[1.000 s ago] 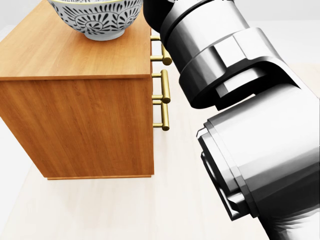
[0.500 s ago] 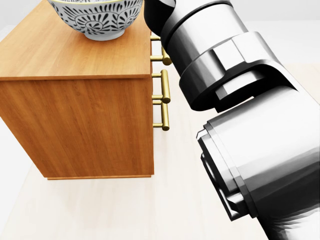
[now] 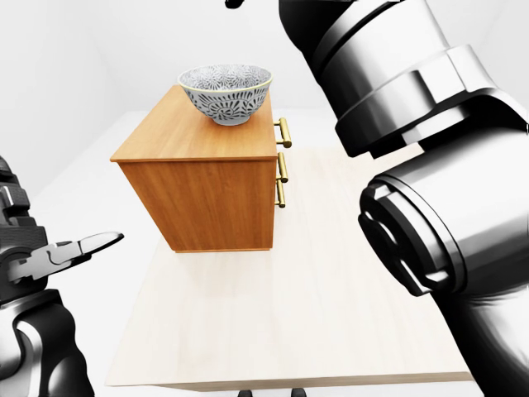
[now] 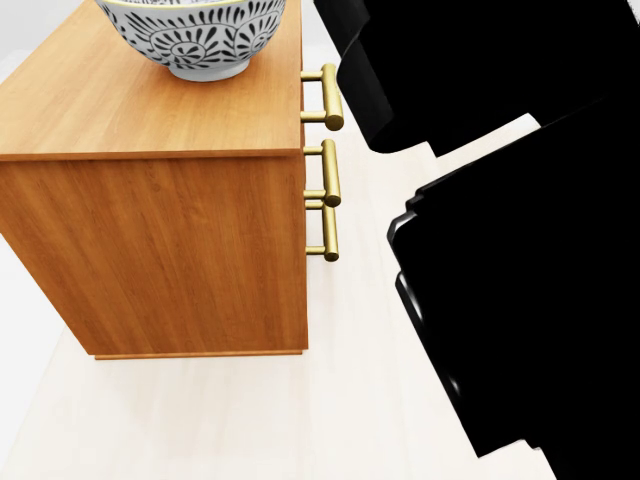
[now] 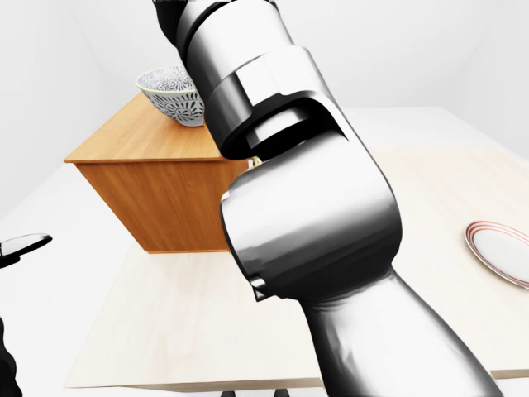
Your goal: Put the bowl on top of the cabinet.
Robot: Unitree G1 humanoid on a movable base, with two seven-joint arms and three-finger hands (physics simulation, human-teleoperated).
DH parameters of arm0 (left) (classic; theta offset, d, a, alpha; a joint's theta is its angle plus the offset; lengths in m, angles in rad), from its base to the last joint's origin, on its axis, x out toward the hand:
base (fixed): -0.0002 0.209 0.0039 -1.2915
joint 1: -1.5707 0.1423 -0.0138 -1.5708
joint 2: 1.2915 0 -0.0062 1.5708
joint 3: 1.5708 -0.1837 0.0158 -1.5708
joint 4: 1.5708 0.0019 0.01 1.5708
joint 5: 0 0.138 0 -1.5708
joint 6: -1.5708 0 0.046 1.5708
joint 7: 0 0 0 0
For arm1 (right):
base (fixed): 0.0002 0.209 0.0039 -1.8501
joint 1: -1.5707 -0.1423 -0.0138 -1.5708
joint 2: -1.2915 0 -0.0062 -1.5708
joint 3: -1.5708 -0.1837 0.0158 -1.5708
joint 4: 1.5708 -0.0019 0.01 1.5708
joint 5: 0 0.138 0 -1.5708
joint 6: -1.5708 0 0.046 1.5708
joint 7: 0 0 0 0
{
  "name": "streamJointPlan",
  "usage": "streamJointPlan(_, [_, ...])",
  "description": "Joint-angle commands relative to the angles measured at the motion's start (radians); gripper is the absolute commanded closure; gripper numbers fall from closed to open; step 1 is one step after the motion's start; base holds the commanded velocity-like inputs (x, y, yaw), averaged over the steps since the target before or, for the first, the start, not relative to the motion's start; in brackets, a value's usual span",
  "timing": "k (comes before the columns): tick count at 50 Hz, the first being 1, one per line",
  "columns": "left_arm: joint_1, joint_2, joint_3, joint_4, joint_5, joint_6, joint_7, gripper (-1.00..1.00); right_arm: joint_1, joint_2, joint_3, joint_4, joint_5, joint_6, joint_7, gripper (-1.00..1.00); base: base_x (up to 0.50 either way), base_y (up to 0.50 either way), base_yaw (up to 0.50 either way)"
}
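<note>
Change: in the head view the right arm [image 4: 520, 250] has shifted slightly up and to the right, so the topmost of the brass handles [image 4: 331, 96] now shows in full; the arm now renders as a flat black shape where it was silver; bowl, cabinet and camera have not moved.
Right arm: nearest item; it fills the right half of the head view and of the left-eye view, rising from bottom right to the top edge; it passes to the right of the cabinet.
Right hand: beyond the top edge of all three views; state cannot be told.
Left hand [image 3: 58, 255]: low at the left edge of the left-eye view, well apart from the cabinet; thumb [image 3: 101, 241] stretched out to the right, fingers pointing away from the robot, clasping nothing.
Table [image 3: 289, 322]: pale wood top; carries the cabinet.
Plate [image 5: 501, 251]: white with a red rim; lies flat on the table at the right edge of the right-eye view, well apart from the cabinet.
Cabinet [image 3: 207, 203]: orange-brown wood; stands upright on the table; handles on its right-hand face.
Bowl [image 3: 225, 93]: white with dark blue pattern; upright on top of the cabinet, toward the top's far right corner; no hand touches it.
</note>
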Motion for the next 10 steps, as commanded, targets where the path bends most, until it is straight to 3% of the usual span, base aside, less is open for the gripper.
streamJointPlan(1, [0.002, -0.004, -0.004, 0.006, 0.006, 0.0, -0.005, -1.0, -0.064, 0.027, 0.004, -0.052, 0.084, 0.0, 0.02, -1.0, 0.0, 0.0, 0.0])
streamJointPlan(10, [0.001, -0.003, -0.004, 0.007, 0.006, 0.0, -0.004, -1.0, -0.064, 0.057, 0.019, -0.097, 0.112, 0.0, 0.042, -1.0, 0.0, 0.0, 0.0])
